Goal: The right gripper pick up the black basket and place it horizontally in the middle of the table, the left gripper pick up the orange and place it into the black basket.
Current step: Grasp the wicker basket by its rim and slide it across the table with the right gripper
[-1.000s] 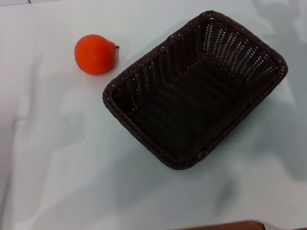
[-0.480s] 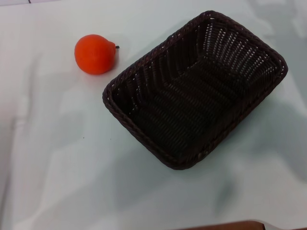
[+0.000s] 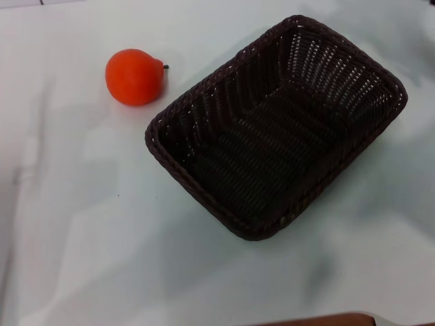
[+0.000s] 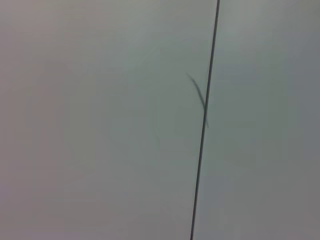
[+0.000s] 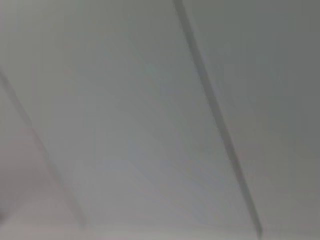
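The black basket lies on the white table right of centre in the head view, turned at an angle, open side up and empty. The orange sits on the table just beyond the basket's left corner, a small gap apart, stem pointing toward the basket. Neither gripper shows in any view. The left wrist view and the right wrist view show only pale flat surfaces with thin dark lines.
A brown edge shows at the bottom of the head view. Soft shadows lie on the table around the basket.
The basket and the orange have not moved. Only the faint shadows on the table have shifted slightly.
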### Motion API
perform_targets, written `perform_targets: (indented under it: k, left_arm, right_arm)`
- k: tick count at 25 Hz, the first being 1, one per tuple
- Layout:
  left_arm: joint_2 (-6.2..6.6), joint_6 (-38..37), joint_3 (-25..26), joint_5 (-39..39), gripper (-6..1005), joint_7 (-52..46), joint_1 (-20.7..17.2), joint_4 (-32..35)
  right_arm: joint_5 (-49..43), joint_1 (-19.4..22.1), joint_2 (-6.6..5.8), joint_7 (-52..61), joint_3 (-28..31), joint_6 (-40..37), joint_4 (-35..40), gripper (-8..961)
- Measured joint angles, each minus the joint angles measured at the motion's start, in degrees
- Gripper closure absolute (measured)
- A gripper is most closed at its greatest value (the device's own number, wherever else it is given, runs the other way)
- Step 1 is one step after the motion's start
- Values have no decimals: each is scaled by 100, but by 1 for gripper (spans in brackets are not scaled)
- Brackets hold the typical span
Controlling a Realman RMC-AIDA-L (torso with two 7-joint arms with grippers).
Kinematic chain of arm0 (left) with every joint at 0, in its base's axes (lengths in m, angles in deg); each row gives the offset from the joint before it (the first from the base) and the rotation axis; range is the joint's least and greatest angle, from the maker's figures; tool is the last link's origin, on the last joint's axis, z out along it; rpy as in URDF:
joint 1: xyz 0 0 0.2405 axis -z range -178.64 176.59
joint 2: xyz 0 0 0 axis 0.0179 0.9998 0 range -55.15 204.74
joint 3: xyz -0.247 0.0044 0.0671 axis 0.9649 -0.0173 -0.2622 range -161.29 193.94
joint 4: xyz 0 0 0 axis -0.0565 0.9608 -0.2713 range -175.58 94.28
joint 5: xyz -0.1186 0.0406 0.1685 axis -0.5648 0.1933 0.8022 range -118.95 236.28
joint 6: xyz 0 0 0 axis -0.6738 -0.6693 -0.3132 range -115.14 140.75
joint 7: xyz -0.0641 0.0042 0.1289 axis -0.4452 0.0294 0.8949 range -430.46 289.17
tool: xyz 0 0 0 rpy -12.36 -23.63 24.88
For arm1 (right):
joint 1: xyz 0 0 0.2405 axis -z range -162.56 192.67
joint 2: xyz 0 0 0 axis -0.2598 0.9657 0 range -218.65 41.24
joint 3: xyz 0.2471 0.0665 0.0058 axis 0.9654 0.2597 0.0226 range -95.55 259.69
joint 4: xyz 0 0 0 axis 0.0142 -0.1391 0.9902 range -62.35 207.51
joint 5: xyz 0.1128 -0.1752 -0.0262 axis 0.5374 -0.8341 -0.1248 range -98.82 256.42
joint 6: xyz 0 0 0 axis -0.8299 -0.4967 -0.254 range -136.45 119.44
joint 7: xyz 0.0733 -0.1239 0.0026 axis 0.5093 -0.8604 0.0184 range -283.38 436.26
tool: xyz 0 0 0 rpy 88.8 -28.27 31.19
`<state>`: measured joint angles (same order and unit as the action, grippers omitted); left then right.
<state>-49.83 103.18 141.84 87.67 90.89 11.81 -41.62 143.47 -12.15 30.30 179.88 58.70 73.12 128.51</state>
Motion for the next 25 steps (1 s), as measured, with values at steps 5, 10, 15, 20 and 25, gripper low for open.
perform_targets:
  k: [5, 10, 15, 20, 25]
  left_arm:
    - [0, -3, 0, 0, 101, 0, -42, 0]
    - [0, -2, 8, 0, 102, 0, -58, 0]
    - [0, -2, 9, 0, 102, 0, -31, 0]
    - [0, -2, 8, 0, 103, 0, -13, 0]
    - [0, -2, 9, 0, 104, 0, -2, 0]
  right_arm:
    - [-1513, -336, -20, 1957, -694, 460, 1032, 29]
    - [-2578, -746, 15, 2744, -1146, 451, 986, 47]
    - [-2915, -983, 0, 3023, -1366, 300, 630, 65]
    - [-3273, -1073, 16, 3245, -1658, 93, 452, 83]
    - [-3386, -1124, 10, 3304, -1903, 61, 362, 100]
